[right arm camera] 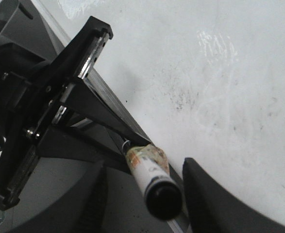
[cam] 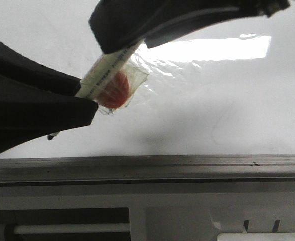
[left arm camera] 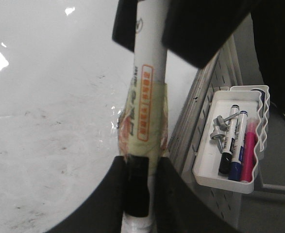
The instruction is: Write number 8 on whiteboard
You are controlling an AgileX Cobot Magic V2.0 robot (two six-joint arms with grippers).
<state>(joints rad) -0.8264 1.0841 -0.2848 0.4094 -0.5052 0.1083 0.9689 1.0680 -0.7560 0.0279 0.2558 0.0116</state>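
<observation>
My left tool (left arm camera: 141,204) clamps the marker (left arm camera: 148,102); my right tool (right arm camera: 142,194) gapes around its cap. Whiteboard (cam: 227,100) shows no 8: writing not begun.

White tray (left arm camera: 208,160) of markers (left arm camera: 234,145) on grey perforated panel (left arm camera: 200,111)

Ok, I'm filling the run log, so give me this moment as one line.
left gripper: shut on marker | right gripper: open around marker's far end | whiteboard: no 8 drawn yet
</observation>
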